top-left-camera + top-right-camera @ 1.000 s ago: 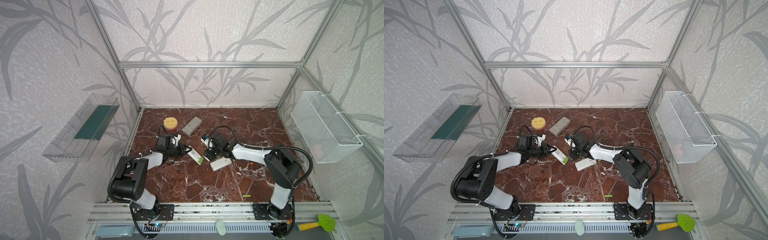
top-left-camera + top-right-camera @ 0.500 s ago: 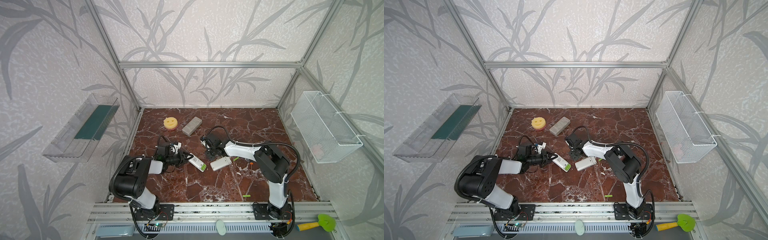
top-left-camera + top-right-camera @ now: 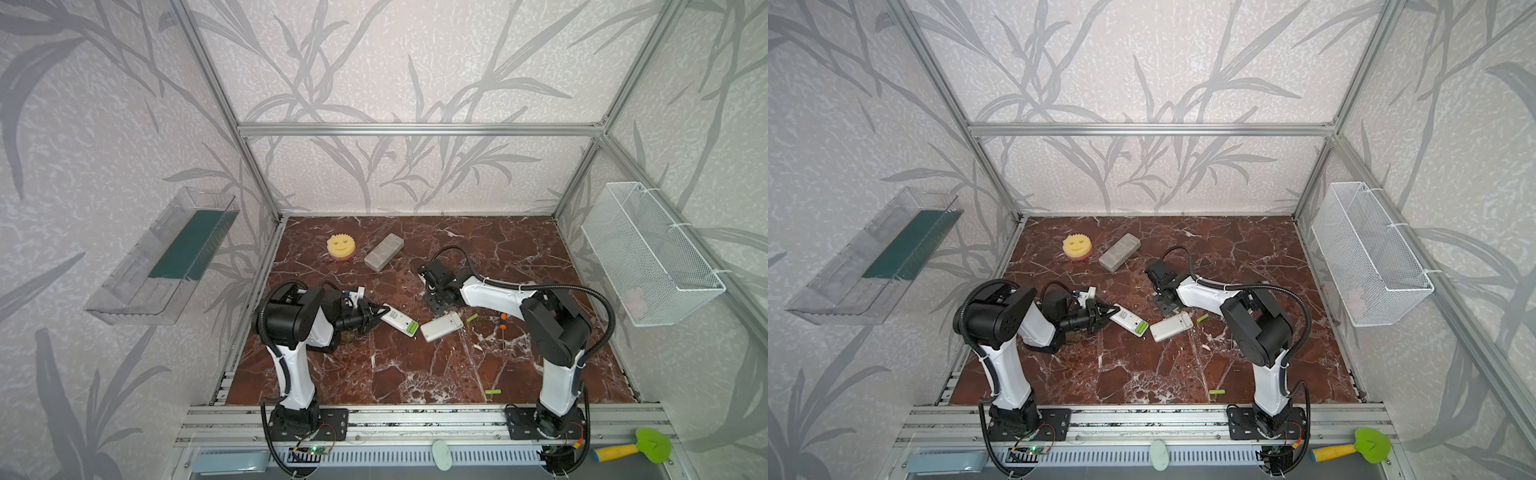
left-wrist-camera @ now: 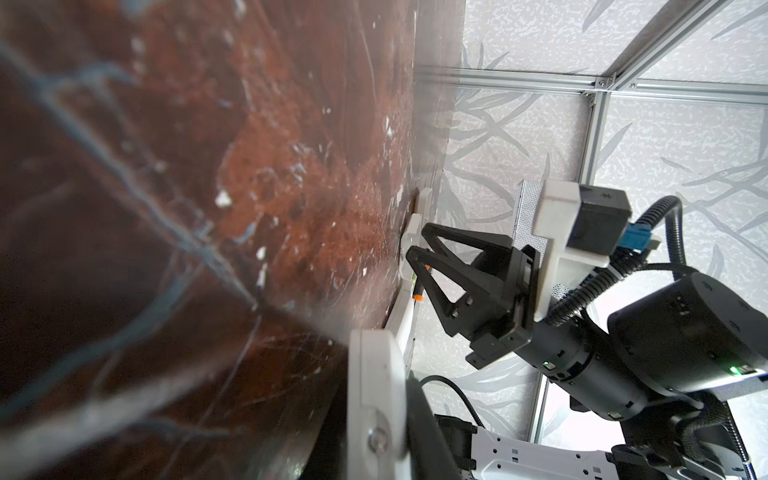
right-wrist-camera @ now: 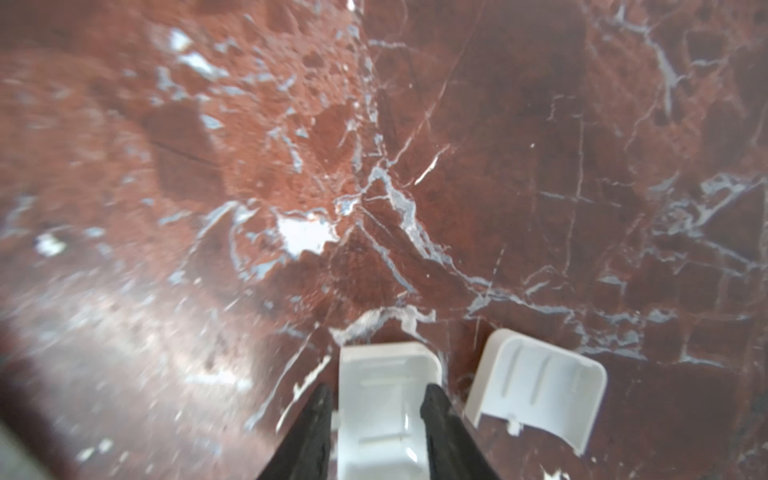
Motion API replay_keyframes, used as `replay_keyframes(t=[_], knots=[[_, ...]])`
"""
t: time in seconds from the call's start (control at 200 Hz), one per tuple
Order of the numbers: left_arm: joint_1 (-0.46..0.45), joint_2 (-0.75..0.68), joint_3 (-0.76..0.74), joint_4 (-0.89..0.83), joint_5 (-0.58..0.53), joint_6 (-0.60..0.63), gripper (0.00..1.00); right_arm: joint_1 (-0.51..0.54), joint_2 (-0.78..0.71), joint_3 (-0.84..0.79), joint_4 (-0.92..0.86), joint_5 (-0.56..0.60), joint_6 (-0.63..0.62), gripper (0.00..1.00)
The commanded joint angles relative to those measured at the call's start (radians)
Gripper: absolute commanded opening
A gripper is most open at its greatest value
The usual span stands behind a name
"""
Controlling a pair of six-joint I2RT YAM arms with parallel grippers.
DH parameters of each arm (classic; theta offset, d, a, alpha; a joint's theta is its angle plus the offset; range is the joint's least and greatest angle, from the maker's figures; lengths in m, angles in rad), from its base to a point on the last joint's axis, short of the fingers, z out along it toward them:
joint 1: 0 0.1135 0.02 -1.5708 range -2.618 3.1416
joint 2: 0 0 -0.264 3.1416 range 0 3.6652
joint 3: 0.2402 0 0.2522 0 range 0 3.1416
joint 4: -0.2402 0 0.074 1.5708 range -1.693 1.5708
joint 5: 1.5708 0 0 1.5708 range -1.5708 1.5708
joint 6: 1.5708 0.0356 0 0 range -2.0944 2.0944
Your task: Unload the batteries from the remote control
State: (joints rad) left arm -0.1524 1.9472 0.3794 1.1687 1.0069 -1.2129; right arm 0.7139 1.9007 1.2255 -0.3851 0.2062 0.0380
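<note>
The near end of the remote control [image 3: 398, 319] is clamped between the left fingers [image 3: 371, 314], and the rest of it is laid on the surface [image 3: 415, 374]. Two of the batteries [image 3: 411, 328] are seen in its open compartment at the far end. A third battery [image 3: 471, 318] is found loose just beside the second remote [image 3: 441, 327]. A fourth battery [image 3: 493, 392] is left near the front edge, well apart from both remotes.

In the right wrist view a white battery cover [image 5: 386, 419] is flanked by the right fingers [image 5: 440, 432]. Whether it is squeezed or merely straddled cannot be told. A second cover [image 5: 536, 386] is laid just beside it.

Compared with a second earlier, the left fingers and the clamped remote control have been carried slightly toward the front. The left arm's elbow has been drawn away from the front rail. The second remote and the fourth battery are found where they were.
</note>
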Motion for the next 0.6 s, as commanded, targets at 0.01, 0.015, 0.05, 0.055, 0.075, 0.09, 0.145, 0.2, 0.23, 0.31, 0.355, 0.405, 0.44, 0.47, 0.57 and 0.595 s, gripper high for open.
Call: replay_keyframes(t=[0.01, 0.015, 0.05, 0.055, 0.075, 0.09, 0.145, 0.2, 0.23, 0.31, 0.355, 0.405, 0.44, 0.47, 0.57, 0.595], knots=[[0.003, 0.002, -0.008, -0.075, -0.081, 0.053, 0.05, 0.009, -0.108, -0.009, 0.027, -0.051, 0.023, 0.44], [0.003, 0.001, -0.007, -0.081, -0.082, 0.057, 0.05, 0.008, -0.11, -0.01, 0.027, -0.051, 0.023, 0.44], [0.004, -0.011, -0.001, -0.117, -0.085, 0.08, 0.06, 0.007, -0.125, -0.013, 0.031, -0.051, 0.03, 0.46], [0.005, -0.012, -0.001, -0.124, -0.085, 0.082, 0.06, 0.006, -0.128, -0.013, 0.031, -0.05, 0.031, 0.46], [0.005, -0.021, 0.004, -0.152, -0.088, 0.097, 0.07, 0.004, -0.138, -0.016, 0.032, -0.05, 0.035, 0.46], [0.005, -0.026, 0.007, -0.174, -0.091, 0.108, 0.07, 0.003, -0.145, -0.019, 0.033, -0.048, 0.039, 0.47], [0.005, -0.046, 0.02, -0.255, -0.097, 0.152, 0.11, -0.006, -0.175, -0.029, 0.034, -0.044, 0.056, 0.48], [0.006, -0.071, 0.035, -0.332, -0.103, 0.19, 0.15, -0.022, -0.212, -0.048, 0.036, -0.041, 0.078, 0.49], [0.006, -0.085, 0.043, -0.371, -0.107, 0.21, 0.16, -0.033, -0.236, -0.063, 0.037, -0.041, 0.094, 0.5], [0.007, -0.117, 0.066, -0.47, -0.117, 0.259, 0.2, -0.076, -0.294, -0.115, 0.045, -0.047, 0.153, 0.52], [0.009, -0.133, 0.079, -0.522, -0.123, 0.284, 0.22, -0.108, -0.327, -0.153, 0.046, -0.05, 0.194, 0.54], [0.013, -0.154, 0.096, -0.577, -0.133, 0.308, 0.24, -0.152, -0.36, -0.198, 0.049, -0.063, 0.237, 0.56], [0.014, -0.166, 0.108, -0.617, -0.142, 0.332, 0.25, -0.186, -0.382, -0.231, 0.049, -0.076, 0.262, 0.56], [0.016, -0.177, 0.118, -0.652, -0.151, 0.349, 0.25, -0.217, -0.404, -0.259, 0.044, -0.085, 0.286, 0.57], [0.029, -0.212, 0.151, -0.761, -0.176, 0.401, 0.29, -0.332, -0.461, -0.338, 0.0, -0.09, 0.339, 0.58], [0.032, -0.219, 0.159, -0.783, -0.183, 0.411, 0.3, -0.355, -0.474, -0.349, -0.019, -0.088, 0.341, 0.58]])
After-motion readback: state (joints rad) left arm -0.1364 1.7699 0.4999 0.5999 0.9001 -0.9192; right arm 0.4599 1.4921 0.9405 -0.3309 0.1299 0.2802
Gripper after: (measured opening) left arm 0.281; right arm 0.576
